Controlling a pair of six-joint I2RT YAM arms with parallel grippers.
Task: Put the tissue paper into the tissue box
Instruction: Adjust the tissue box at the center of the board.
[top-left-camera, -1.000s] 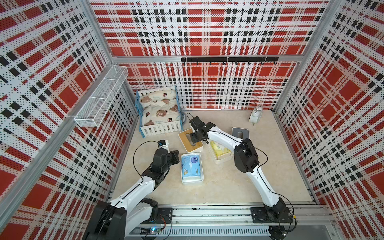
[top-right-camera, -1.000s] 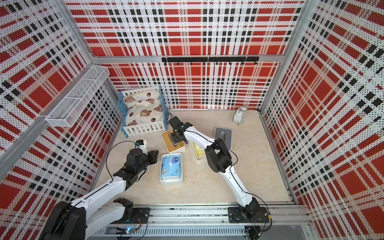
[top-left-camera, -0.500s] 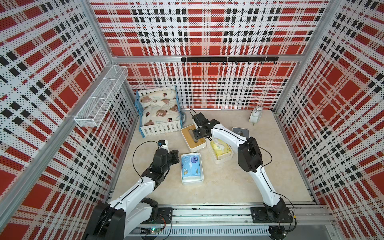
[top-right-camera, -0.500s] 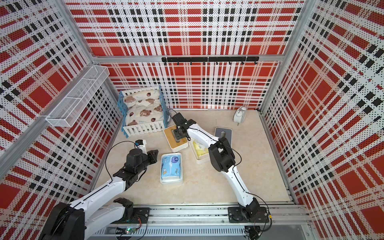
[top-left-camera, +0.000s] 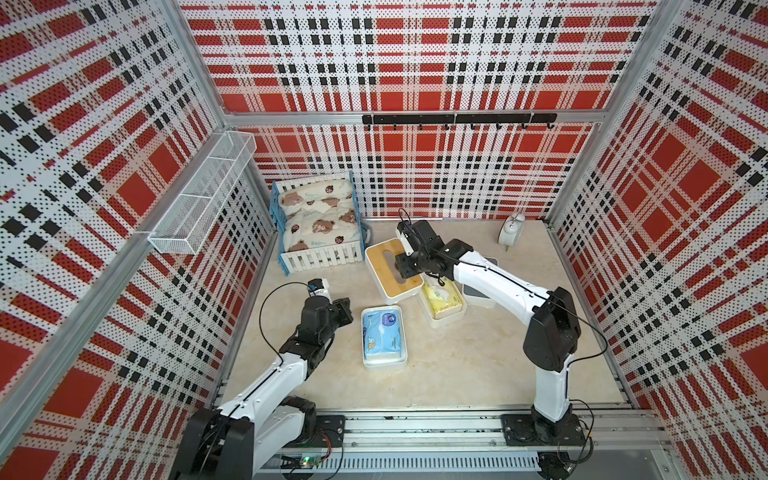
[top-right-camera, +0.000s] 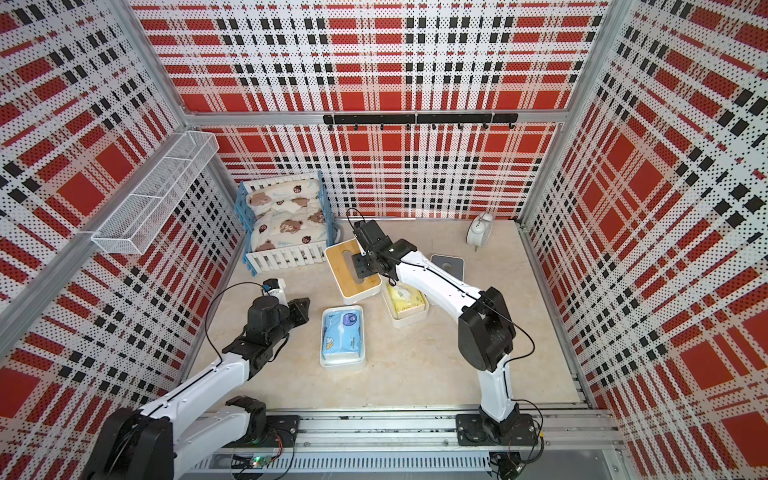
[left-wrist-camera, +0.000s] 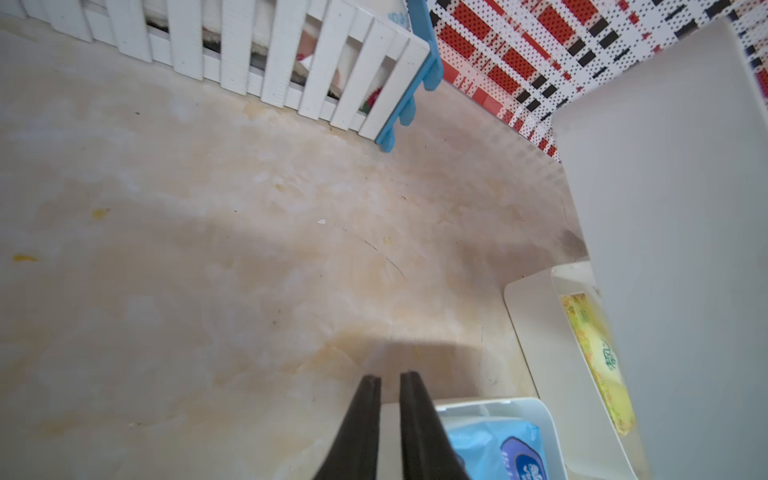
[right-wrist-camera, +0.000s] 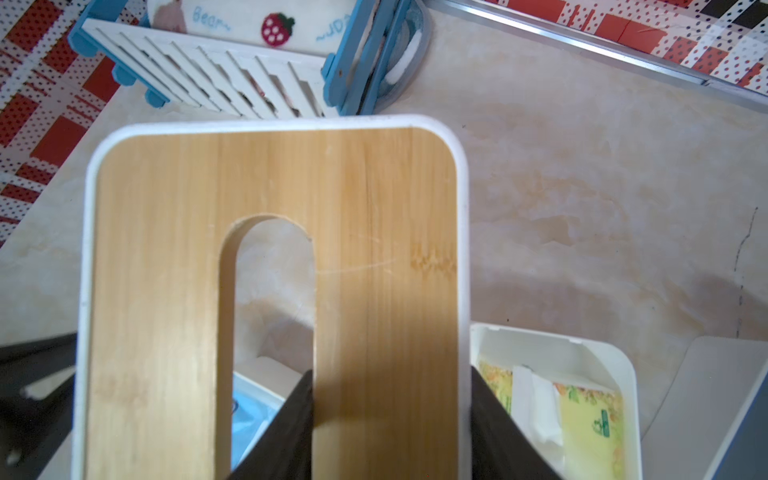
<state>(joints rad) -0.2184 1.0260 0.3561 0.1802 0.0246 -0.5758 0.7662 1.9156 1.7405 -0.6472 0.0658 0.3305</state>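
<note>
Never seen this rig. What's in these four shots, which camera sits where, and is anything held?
Two white robot arms, left and right, stand on a rail in a plaid-walled booth. Each ends in a two-finger claw. Two pictures come from a paired camera overhead, looking down. The other two come from a camera on each wrist. On the beige table lie a white plastic tray holding a blue tissue pack, a second white tray holding a yellow tissue pack, a blue-and-white toy bed and a white alarm clock. The right claw grips a white tissue-box lid with a bamboo top: one finger through its slot, the other on its outer edge. The left claw is nearly closed and holds nothing.
</note>
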